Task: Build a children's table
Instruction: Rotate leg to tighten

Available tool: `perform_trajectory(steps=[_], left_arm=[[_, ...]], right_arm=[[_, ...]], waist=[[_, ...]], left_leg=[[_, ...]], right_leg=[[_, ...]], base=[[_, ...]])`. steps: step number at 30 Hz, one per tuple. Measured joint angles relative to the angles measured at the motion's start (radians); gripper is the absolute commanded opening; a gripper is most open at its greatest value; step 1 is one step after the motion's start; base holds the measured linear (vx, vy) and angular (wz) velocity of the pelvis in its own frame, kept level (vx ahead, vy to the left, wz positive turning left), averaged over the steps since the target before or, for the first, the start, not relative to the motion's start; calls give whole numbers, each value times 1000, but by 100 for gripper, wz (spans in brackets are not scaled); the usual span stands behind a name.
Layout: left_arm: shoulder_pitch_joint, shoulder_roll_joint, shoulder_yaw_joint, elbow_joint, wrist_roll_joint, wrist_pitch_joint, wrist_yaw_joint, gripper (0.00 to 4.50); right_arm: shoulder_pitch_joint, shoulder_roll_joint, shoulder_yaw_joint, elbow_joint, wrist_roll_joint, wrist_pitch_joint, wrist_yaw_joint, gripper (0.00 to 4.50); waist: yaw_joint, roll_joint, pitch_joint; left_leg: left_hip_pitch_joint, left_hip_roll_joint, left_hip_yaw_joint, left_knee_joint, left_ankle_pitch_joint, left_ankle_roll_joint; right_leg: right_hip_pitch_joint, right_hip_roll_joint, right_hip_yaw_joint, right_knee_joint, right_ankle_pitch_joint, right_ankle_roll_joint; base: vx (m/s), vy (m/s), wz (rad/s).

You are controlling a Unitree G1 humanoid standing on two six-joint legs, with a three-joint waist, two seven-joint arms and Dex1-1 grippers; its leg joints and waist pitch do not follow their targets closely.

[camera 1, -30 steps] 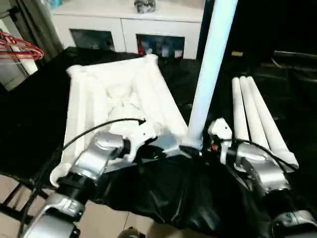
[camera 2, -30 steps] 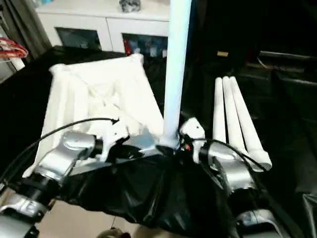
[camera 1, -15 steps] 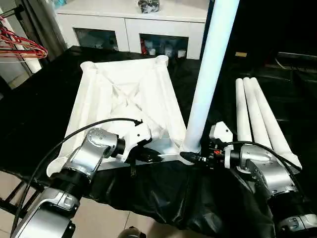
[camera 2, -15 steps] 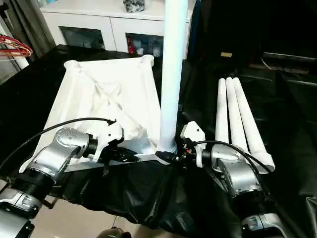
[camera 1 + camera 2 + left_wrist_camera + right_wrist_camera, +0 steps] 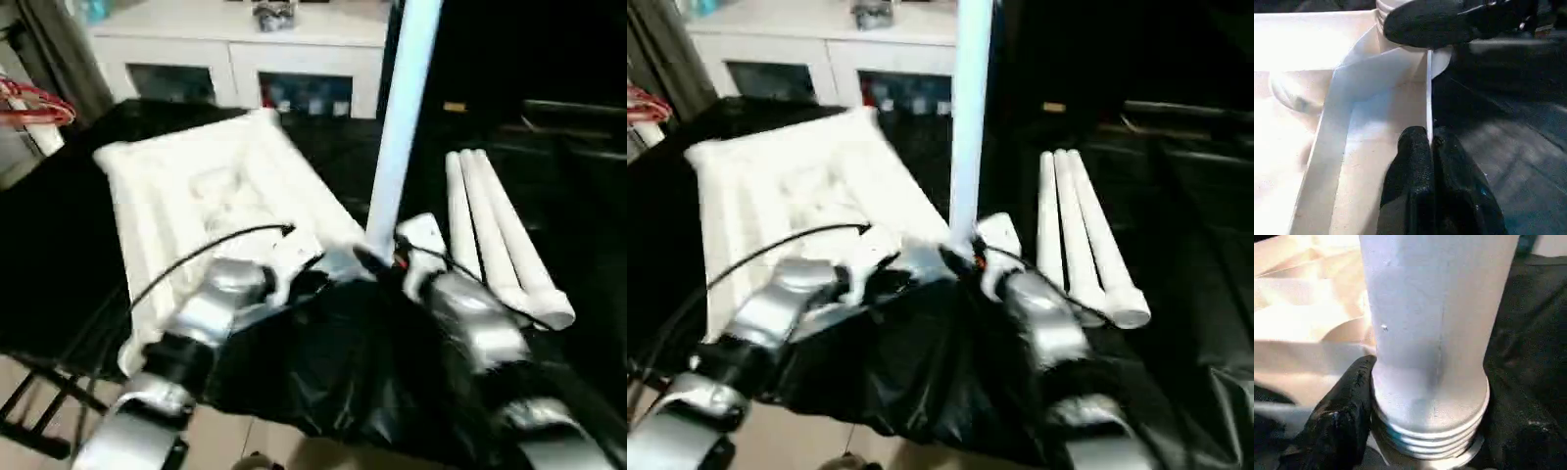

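The children's table top (image 5: 196, 186) lies upside down on a black-covered surface, ribbed side up. One white leg (image 5: 397, 127) stands upright in the near right corner socket. My right gripper (image 5: 377, 262) is shut on that leg's threaded base (image 5: 1425, 431), with a black finger (image 5: 1347, 416) pressed to each side. My left gripper (image 5: 1430, 139) is shut on the thin rim wall (image 5: 1429, 93) of the top, just beside that corner. In the head views the left gripper (image 5: 309, 279) sits at the top's near edge.
Three more white legs (image 5: 490, 235) lie side by side to the right of the top. A white cabinet (image 5: 235, 69) with glass doors stands behind. Red hangers (image 5: 34, 103) hang at the far left. Black cloth (image 5: 372, 372) drapes over the near edge.
The head camera has shifted and tilted. My right gripper's fingers have closed in around the upright leg's base. The left gripper keeps its hold on the rim.
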Motion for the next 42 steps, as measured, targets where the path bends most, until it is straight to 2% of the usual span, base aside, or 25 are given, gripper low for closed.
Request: perform_trajectory(steps=[2,5,10,14,18,21,27,29,31,33,42], left_arm=[[0,-18,1,-5,10,10,36,0],[6,-31,-5,-29,12,30,51,0],[24,-30,-18,-73,16,38,35,0],[31,-3,-27,-87,1,35,-33,0],[54,69,-45,-120,-38,-2,-150,0],[63,124,-56,-129,-60,-38,-249,0],[62,203,-74,-130,-89,-82,-395,0],[59,225,-78,-130,-92,-88,-432,0],[57,241,-82,-128,-95,-96,-464,0],[56,249,-86,-125,-100,-107,-482,0],[56,253,-92,-116,-102,-122,-501,0]], right_arm=[[-23,27,-13,39,-15,-25,-66,340],[-33,47,-37,66,-4,-56,-91,347],[-33,39,-44,69,5,-83,-54,403],[-16,-3,-12,55,4,-92,40,403],[46,-97,38,-31,18,-94,270,403],[98,-171,74,-128,60,-60,453,403],[149,-246,125,-247,108,-6,644,403],[154,-255,140,-265,120,4,684,376],[162,-264,147,-288,124,20,713,376],[169,-272,153,-305,127,32,730,350],[177,-279,161,-331,127,64,736,282]], waist=[[0,0,0],[3,2,-1],[10,5,-3],[11,5,-2],[12,4,-2],[20,4,-1],[29,3,-1],[32,3,-1],[36,3,-1],[38,3,-1],[40,3,-1]], left_leg=[[0,0,0,0,0,0],[-2,0,0,0,0,0],[-5,-1,1,0,1,5],[-6,-1,1,0,0,5],[-6,0,1,0,0,4],[-6,0,1,1,0,4],[-6,0,1,3,0,5],[-6,0,1,3,0,4],[-6,0,1,3,0,4],[-6,0,1,3,0,4],[-6,0,1,3,0,4]], right_leg=[[0,0,0,0,1,-2],[0,0,0,-2,0,0],[-1,-1,0,-5,-3,2],[-1,-1,0,-5,-3,2],[-2,-1,0,-5,-3,2],[-1,-1,0,-4,-3,2],[-1,-1,0,-3,-2,2],[-1,-1,0,-2,-3,2],[-1,-1,0,-2,-3,2],[-1,-1,0,-3,-3,2],[-1,-1,0,-2,-2,2]], base=[[0,0,0],[0,0,0],[0,0,0],[0,0,0],[0,0,0],[0,0,0],[0,0,0],[0,0,0],[0,0,0],[0,0,0],[0,0,0]])
